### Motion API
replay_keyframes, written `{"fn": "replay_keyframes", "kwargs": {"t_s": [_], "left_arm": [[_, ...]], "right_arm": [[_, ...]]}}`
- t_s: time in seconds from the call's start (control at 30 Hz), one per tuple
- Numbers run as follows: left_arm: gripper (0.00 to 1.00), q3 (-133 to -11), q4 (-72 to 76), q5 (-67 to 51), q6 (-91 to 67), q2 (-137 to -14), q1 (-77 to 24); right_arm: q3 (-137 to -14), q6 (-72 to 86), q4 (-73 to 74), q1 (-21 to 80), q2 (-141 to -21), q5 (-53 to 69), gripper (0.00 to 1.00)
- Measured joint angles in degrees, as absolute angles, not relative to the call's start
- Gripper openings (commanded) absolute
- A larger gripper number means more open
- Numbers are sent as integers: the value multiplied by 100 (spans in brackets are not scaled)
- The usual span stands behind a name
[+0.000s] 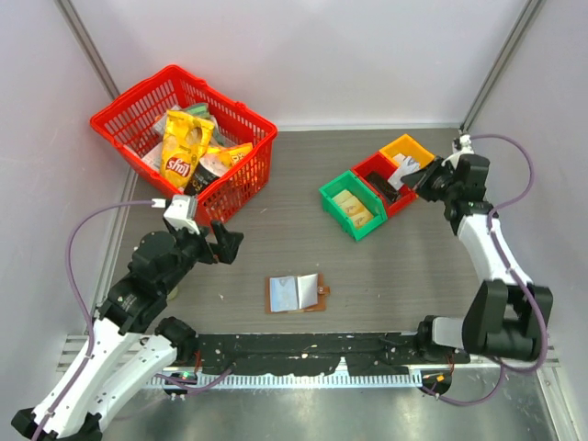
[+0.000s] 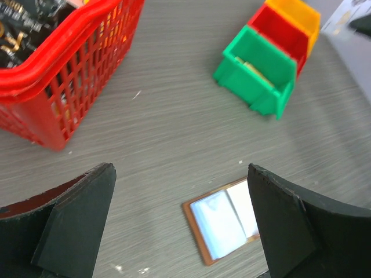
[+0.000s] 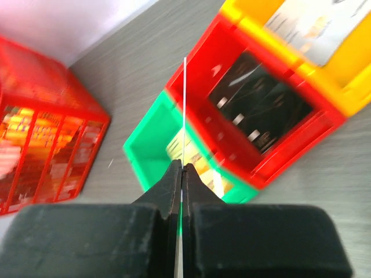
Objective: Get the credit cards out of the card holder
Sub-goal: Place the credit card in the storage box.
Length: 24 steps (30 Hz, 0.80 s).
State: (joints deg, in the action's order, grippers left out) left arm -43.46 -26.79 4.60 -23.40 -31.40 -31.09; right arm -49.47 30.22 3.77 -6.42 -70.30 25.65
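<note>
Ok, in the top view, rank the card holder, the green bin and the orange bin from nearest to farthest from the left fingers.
From the open left fingers, in the top view:
1. card holder: lying open on the table, to their right and closer to the arm bases.
2. green bin: mid-table, further right and back.
3. orange bin: far end of the bin row, beside the right arm.

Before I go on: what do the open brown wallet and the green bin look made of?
The small brown two-panel card holder looks like leather or an imitation: matte brown rim, pale blue-grey lining, lying open flat. The green open-topped bin looks like rigid moulded plastic: uniform colour, smooth faintly glossy walls.
</note>
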Motion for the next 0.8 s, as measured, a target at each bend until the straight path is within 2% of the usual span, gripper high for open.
{"fn": "replay_keyframes", "kwargs": {"t_s": [0.3, 0.57, 0.8], "left_arm": [[100, -4077, -3011, 1092, -1981, -2908, -3109], [100, -4069, -3030, 1262, -1898, -2851, -3109], [100, -4056, -3035, 1260, -1887, -2923, -3022]], "right_arm": [[-6670, 3057, 242, -1579, -9229, 2528, 1], [-7642, 3712, -298, -1634, -10967, 2521, 1], [-8473, 4066, -242, -1529, -11939, 2563, 1]]}}
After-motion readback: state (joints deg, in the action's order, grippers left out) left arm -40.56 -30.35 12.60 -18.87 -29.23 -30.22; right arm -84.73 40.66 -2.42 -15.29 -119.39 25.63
